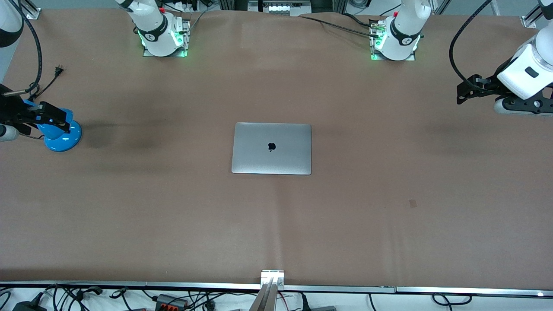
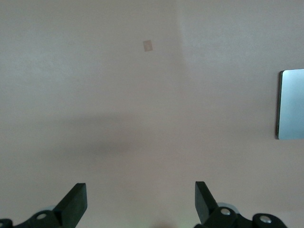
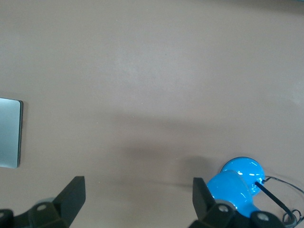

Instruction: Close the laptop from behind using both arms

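Note:
The silver-grey laptop (image 1: 271,148) lies shut and flat in the middle of the table, its lid up with the black apple logo showing. My left gripper (image 1: 465,90) is open and empty, held over bare table toward the left arm's end, well apart from the laptop. In the left wrist view the gripper (image 2: 141,199) frames bare table, and the laptop's edge (image 2: 291,104) shows at the rim. My right gripper (image 1: 65,120) is open and empty over the right arm's end of the table. The right wrist view shows the gripper (image 3: 138,197) and the laptop's edge (image 3: 9,133).
A blue desk lamp base (image 1: 62,136) stands right under my right gripper; it also shows in the right wrist view (image 3: 237,183). Its black cord and plug (image 1: 58,69) trail toward the robot bases. A small brown patch (image 1: 413,203) lies on the table nearer the front camera.

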Controlling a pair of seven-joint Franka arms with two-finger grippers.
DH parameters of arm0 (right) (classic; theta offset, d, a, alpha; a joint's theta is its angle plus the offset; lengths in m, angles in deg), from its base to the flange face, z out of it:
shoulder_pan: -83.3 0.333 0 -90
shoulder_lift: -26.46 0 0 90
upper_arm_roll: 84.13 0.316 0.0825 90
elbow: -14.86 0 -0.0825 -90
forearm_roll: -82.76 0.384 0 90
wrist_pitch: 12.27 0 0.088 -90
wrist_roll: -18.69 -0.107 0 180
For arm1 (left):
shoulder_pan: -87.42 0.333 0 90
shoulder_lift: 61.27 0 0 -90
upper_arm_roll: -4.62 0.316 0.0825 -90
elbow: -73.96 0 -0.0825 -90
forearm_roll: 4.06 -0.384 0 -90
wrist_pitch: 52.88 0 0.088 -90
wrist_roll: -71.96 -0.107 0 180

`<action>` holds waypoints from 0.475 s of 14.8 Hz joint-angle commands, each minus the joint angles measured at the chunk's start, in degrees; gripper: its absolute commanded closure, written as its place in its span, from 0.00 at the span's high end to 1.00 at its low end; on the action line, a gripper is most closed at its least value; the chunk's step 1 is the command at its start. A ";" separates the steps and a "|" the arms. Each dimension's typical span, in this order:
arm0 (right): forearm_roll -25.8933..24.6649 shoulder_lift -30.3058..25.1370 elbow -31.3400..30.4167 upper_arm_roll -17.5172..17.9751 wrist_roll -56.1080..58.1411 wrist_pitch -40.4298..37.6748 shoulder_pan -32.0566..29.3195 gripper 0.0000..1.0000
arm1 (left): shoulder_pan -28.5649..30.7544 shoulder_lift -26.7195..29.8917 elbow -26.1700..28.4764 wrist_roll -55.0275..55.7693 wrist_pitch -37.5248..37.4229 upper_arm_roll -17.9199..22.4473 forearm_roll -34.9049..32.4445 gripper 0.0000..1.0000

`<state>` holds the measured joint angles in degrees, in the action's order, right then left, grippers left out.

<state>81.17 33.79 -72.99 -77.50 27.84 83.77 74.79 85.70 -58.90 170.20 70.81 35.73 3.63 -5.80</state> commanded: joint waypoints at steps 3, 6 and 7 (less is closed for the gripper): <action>0.45 0.23 0.23 0.66 -0.36 -1.99 0.15 1.00 | 0.32 0.44 -0.79 0.35 -1.07 -0.24 0.25 1.00; 0.36 1.02 0.40 0.75 -0.62 -1.56 0.77 1.00 | 0.58 0.44 -0.79 0.35 -1.15 -0.15 0.25 1.00; 0.28 1.19 0.40 0.75 -0.62 -1.38 0.77 1.00 | 0.58 0.44 -0.79 0.35 -1.15 -0.24 0.25 1.00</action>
<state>81.21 34.60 -73.01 -77.07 27.83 82.56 75.50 85.88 -58.87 170.17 70.82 35.69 3.66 -5.80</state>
